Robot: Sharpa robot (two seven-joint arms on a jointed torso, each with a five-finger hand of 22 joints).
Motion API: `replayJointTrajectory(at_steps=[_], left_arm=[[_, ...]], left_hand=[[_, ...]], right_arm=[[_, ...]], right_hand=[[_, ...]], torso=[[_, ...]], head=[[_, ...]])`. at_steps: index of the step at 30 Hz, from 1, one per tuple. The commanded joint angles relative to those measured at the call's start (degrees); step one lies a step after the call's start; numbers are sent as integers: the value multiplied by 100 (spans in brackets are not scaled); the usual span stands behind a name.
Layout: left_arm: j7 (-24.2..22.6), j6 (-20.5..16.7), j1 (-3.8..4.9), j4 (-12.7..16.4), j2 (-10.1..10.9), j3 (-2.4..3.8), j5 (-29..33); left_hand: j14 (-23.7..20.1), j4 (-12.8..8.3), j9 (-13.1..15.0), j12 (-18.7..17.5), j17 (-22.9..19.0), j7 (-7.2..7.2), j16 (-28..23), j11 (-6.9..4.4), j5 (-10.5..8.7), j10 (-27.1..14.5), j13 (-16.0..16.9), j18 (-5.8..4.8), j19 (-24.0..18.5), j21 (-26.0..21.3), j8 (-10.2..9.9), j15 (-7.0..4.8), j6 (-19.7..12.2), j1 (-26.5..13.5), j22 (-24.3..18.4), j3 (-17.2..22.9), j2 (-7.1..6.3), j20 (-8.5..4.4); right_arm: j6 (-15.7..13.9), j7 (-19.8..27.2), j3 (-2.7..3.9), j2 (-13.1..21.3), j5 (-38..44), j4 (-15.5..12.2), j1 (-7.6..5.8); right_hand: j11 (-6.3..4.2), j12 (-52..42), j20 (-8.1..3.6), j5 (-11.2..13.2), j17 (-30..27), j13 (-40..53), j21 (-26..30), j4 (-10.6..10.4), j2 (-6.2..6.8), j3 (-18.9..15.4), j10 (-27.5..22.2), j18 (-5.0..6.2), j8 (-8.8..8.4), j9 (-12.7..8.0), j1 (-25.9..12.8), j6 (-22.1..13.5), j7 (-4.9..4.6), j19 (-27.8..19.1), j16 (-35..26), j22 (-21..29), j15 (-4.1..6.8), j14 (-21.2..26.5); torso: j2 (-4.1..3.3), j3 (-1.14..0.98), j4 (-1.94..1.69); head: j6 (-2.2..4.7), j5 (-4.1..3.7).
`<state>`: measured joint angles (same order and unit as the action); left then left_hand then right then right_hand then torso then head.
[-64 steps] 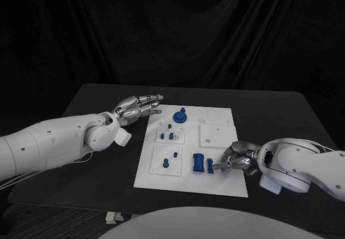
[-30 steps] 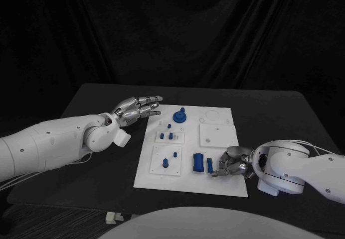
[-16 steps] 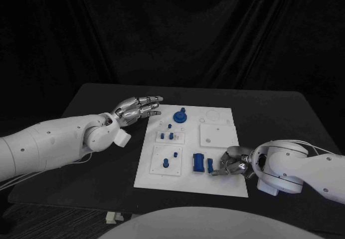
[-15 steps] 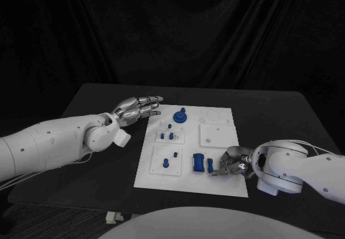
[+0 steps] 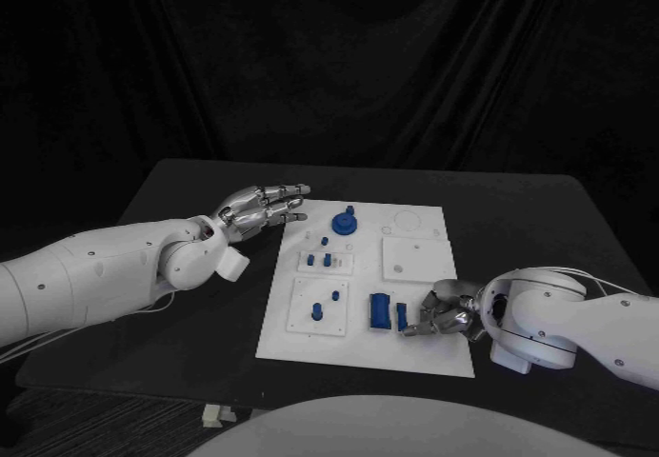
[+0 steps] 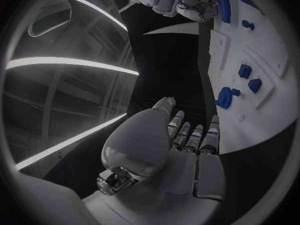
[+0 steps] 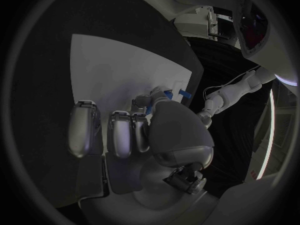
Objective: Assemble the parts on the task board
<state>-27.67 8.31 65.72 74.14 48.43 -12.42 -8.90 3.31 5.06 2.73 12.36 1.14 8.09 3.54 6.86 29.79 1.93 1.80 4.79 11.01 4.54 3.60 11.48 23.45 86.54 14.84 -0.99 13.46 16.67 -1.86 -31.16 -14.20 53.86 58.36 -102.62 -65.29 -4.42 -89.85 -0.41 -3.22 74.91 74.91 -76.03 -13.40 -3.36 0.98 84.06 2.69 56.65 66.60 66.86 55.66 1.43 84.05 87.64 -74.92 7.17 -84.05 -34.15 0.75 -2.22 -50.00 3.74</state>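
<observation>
The white task board [image 5: 419,286] lies mid-table. A round blue part [image 5: 342,224] stands at its far end, with two small blue pieces [image 5: 319,259] and a blue peg [image 5: 317,309] closer in. A blue block [image 5: 379,310] stands near the front edge, and a slim blue part [image 5: 401,317] is beside it. My right hand [image 5: 442,312] reaches in from the board's right side and has a fingertip at that slim part's near end. My left hand [image 5: 261,205] hovers by the board's far left corner, fingers apart and holding nothing. From the left wrist, the left hand [image 6: 181,145] faces the board [image 6: 262,45].
One raised white square plate sits on the board's right half, with engraved rings [image 5: 408,225] beyond it. Black table [image 5: 522,219] surrounds the board. My left forearm [image 5: 110,276] lies over the table's left side.
My right hand has edged slightly left toward the blue block, its forearm drawing in. The left hand has not moved.
</observation>
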Motion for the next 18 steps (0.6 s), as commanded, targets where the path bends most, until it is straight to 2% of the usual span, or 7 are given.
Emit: replayJointTrajectory(at_steps=[1, 4, 6, 10, 14, 18], left_arm=[[-43, 61, -6, 19, -8, 6, 41], [-39, 58, -6, 21, -3, 6, 41], [-38, 59, -6, 22, -1, 6, 41], [-33, 63, -6, 23, -2, 6, 41], [-31, 67, -7, 23, -2, 6, 41], [-32, 67, -7, 21, 3, 5, 41]], left_hand=[[-4, -5, 1, 21, 3, 31, 35, 36, 37, 14, 3, -29, 33, -31, 19, 24, 11, -20, -7, 28, 48, 14], [-4, -5, 1, 21, 3, 31, 35, 36, 37, 14, 3, -29, 33, -31, 19, 24, 11, -20, -7, 28, 48, 14], [-4, -5, 1, 21, 3, 31, 35, 36, 37, 14, 3, -29, 33, -31, 19, 24, 11, -20, -7, 28, 48, 14], [-4, -5, 1, 21, 3, 31, 35, 36, 37, 14, 3, -29, 33, -31, 19, 24, 11, -20, -7, 28, 48, 14], [-4, -5, 1, 21, 3, 31, 35, 36, 37, 14, 3, -29, 33, -31, 19, 24, 11, -20, -7, 28, 48, 14], [-4, -5, 1, 21, 3, 31, 35, 36, 37, 14, 3, -29, 33, -31, 19, 24, 11, -20, -7, 28, 48, 14]], right_arm=[[63, -123, 2, -17, 33, 31, 14], [104, -100, 2, -30, 33, 48, 14], [131, -89, 2, -39, 33, 56, 14], [164, -48, 2, -61, 33, 76, 14], [138, -8, 2, -69, 33, 86, 16], [46, 81, 2, -52, 33, 82, 20]], right_hand=[[-58, -15, -62, -182, 927, 1509, 34, 158, -40, 70, 594, 57, 29, 29, 249, 35, 15, 15, -19, -1080, 60, -482], [-69, -15, -78, -461, 926, 1509, 44, 349, 0, 139, 594, 58, -1, 44, 470, 28, 24, 9, -20, -1078, 73, -482], [-72, -15, -87, -761, 941, 1509, 74, 615, 110, 230, 594, 64, -81, 26, 779, -19, 24, -6, -14, -1069, 79, -485], [-58, -15, -82, -793, 926, 1509, 103, 726, 203, 241, 594, 68, -129, 16, 876, -18, 9, -20, -21, -1061, 69, -481], [-51, -15, -77, -756, 897, 1509, 130, 741, 239, 227, 594, 74, -187, -14, 873, -57, -3, -32, -35, -1053, 63, -475], [-30, -15, -61, -594, 866, 1509, 164, 710, 282, 175, 594, 79, -352, -102, 798, -165, -23, -49, -51, -1044, 44, -466]], torso=[[-1, -2, -4], [-4, 0, -8], [-5, 1, -8], [-3, 4, -2], [2, 1, -2], [7, -2, 3]], head=[[0, -3], [0, -9], [0, -12], [0, -8], [0, -12], [0, -7]])
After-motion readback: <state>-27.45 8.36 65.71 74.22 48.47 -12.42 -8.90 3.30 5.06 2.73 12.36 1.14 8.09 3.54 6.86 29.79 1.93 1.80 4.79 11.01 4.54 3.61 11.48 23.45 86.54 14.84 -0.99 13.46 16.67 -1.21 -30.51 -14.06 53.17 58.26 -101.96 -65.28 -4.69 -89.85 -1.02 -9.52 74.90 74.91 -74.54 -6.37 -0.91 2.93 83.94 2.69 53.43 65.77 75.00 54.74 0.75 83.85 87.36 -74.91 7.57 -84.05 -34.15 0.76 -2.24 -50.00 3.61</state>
